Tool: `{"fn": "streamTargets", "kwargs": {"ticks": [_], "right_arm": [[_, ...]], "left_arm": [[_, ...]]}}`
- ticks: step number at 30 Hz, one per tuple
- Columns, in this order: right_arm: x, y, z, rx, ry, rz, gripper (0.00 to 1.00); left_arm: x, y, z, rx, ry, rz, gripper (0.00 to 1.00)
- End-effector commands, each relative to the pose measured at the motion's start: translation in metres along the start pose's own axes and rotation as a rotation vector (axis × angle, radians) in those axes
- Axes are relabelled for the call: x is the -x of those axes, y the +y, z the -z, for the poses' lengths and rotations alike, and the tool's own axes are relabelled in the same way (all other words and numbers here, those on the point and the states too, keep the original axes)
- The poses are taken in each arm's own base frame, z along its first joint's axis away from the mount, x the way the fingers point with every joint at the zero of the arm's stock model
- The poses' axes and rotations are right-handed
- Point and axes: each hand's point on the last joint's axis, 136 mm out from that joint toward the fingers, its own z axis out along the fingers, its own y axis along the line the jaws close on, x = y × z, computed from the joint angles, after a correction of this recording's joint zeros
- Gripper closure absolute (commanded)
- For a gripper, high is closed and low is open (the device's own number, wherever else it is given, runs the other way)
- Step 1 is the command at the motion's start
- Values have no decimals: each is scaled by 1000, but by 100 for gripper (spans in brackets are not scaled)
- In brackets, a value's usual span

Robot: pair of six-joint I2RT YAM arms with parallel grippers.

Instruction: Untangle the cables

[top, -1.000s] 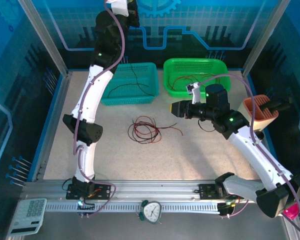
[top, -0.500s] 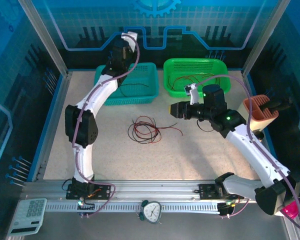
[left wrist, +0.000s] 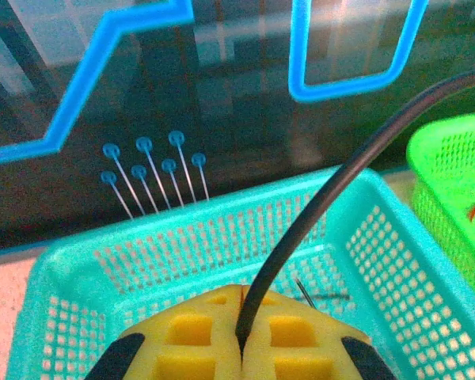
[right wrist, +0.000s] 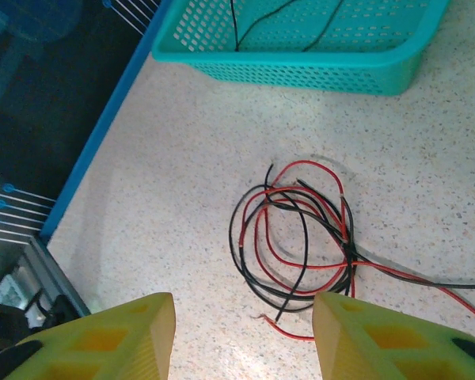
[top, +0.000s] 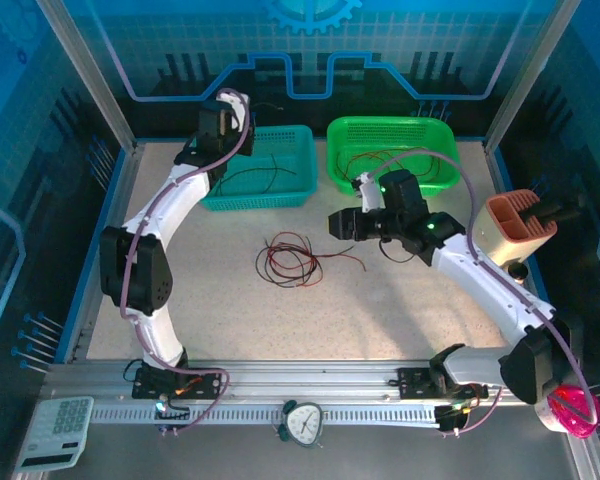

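While left tool [left wrist: 241, 348] pinches thin black cable [left wrist: 336, 184], right tool [right wrist: 241, 321] apart, curly red-black cables [right wrist: 301, 237] beneath.

Matt speckled table [top: 230, 300], plastic mesh basket [top: 265, 198]

A robotics lab cell: two robot arms [top: 170, 205] bolted to an aluminium rail [top: 320, 380] along a speckled table [top: 380, 300], enclosed by metal-framed blue panels [top: 430, 50] printed with circuit and gear patterns, clock [top: 302, 423] and calculator [top: 55, 432] in front.
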Motion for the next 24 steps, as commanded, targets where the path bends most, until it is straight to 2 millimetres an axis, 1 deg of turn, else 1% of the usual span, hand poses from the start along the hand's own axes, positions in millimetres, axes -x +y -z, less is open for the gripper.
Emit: {"fn": "streamTargets", "kwargs": {"ticks": [1,6,12,15,17,20,22,24], "right_arm": [[3,0,-3,-35,-2,42,50],[1,-4,-7,-62,3,41,50],[4,-9,-7,-96,0,36,50],[5,-10,-6,-107,-3,39,50],[6,-12,-4,-118,-5,41,50],[5,-14,-4,-127,-4,42,49],[4,-15,-4,-131,-1,40,49],[4,-16,-4,-137,-1,39,49]], "left_arm": [[-37,-2,-10,-30,159,-34,100],[-65,-1,-22,-21,294,-73,95],[-101,-9,-33,-55,416,-55,83],[-117,-7,-37,-44,462,-55,75],[-126,-5,-38,-29,492,-61,66],[-128,-2,-38,-16,503,-65,53],[-123,-2,-36,-14,494,-63,48],[-116,-1,-34,-7,479,-60,46]]}}
